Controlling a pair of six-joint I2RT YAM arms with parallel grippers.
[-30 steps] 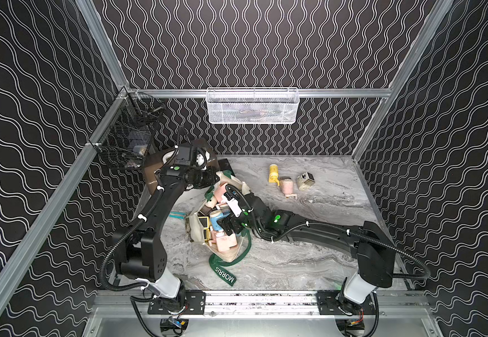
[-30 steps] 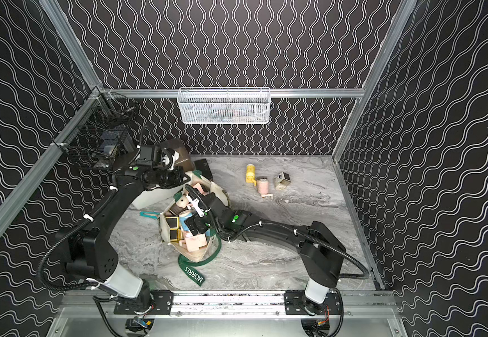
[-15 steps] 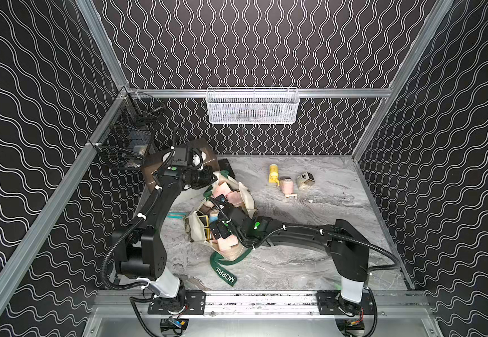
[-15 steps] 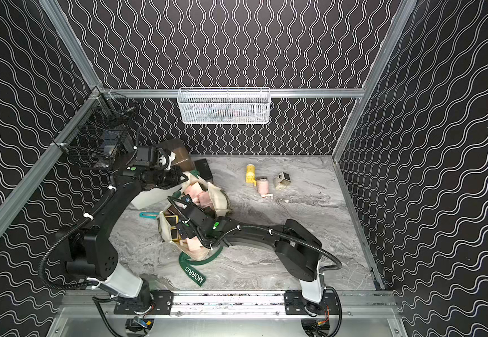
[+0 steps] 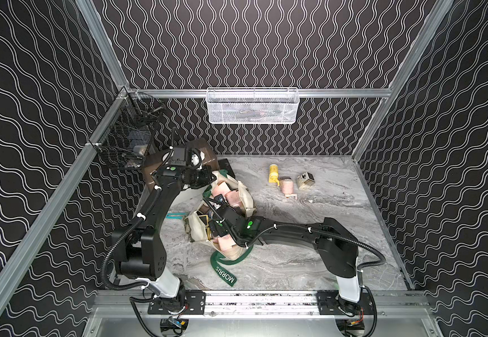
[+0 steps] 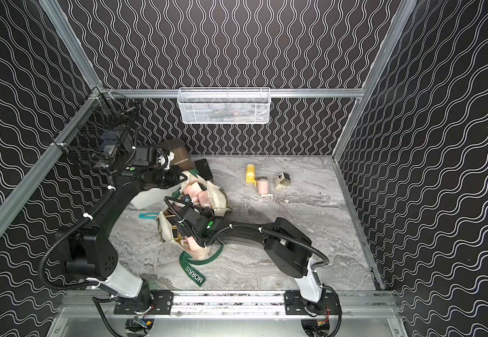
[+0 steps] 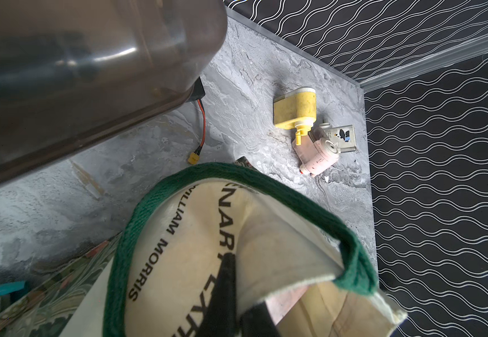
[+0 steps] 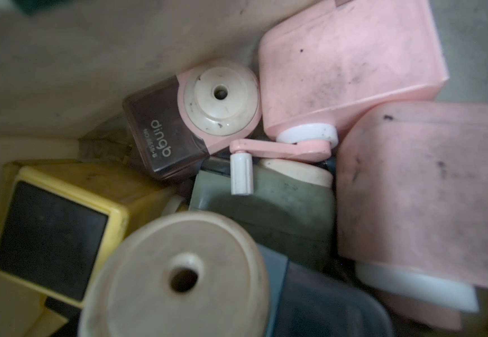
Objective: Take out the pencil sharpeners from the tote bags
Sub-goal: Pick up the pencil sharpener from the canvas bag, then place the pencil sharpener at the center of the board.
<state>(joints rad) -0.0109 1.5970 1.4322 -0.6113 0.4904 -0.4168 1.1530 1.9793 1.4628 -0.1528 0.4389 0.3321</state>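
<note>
- In both top views the cream canvas tote bag (image 5: 246,201) (image 6: 220,195) slumps mid-table. A box with a brown lid (image 5: 204,147) (image 6: 178,148) crowds it from behind, and a flat teal tool (image 5: 175,216) lies just beside it.
- Close together, three boxy plastic pencil sharpeners (image 5: 287,186), yellow, pink and cream, sit out on the marbled table (image 5: 309,262).
- The right gripper (image 5: 213,231) is down in the bag's mouth, and its jaws stand wide open.
- Left wrist: the left gripper (image 7: 238,286) is clamped on the bag's canvas rim, by the woven green strap (image 7: 266,186), with the glossy lid close by.
- Right wrist: scuffed sharpeners are packed inside the bag. There are pink sharpeners (image 8: 350,64), a yellow sharpener (image 8: 62,221) with a dark square face, and a blue sharpener with a round cream nose (image 8: 178,277).
</note>
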